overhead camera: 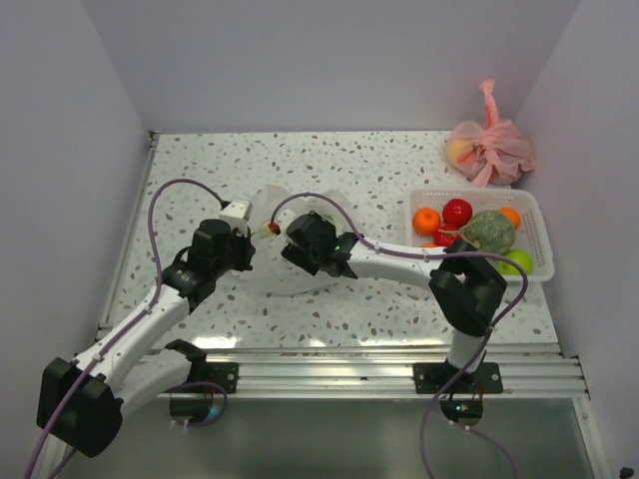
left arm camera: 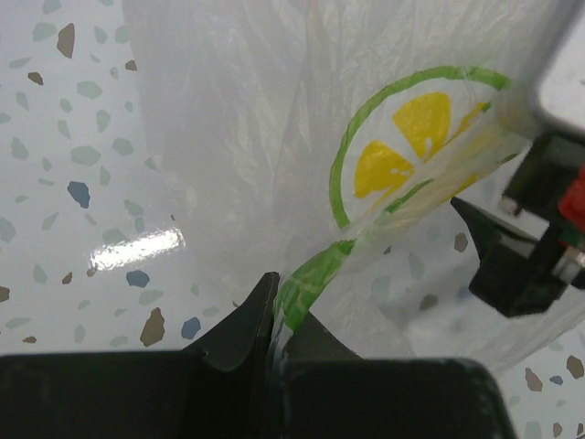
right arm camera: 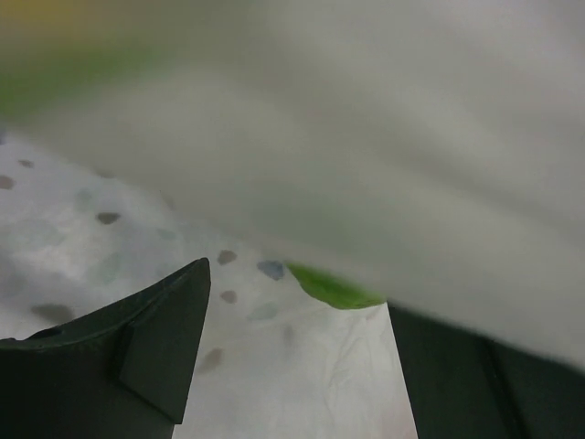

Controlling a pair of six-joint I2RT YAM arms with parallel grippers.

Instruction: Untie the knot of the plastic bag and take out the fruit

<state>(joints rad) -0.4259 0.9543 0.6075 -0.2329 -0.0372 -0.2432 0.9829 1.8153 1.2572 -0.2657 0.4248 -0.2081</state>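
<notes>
- Top: plastic bag [overhead camera: 268, 202] slack mid-worktop [overhead camera: 379, 170] between left end effector [overhead camera: 255, 239] and right end effector [overhead camera: 288, 239]; fruit [overhead camera: 489, 232] in basket [overhead camera: 540, 215], emptying looks done.
- Left wrist: clenched on bag fold.
- Right wrist: spread, empty; next, grasp bag.

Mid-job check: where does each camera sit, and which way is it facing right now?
Top external: above and behind the bases, looking down on the table, both arms, the plastic bag between the left claw and right claw, fruit in the basket.
Left wrist: on the left arm, facing the bag's lemon print; its fingers pinch plastic.
Right wrist: pressed close to blurred plastic; its fingers apart.
Shared: the bag in all three.
</notes>
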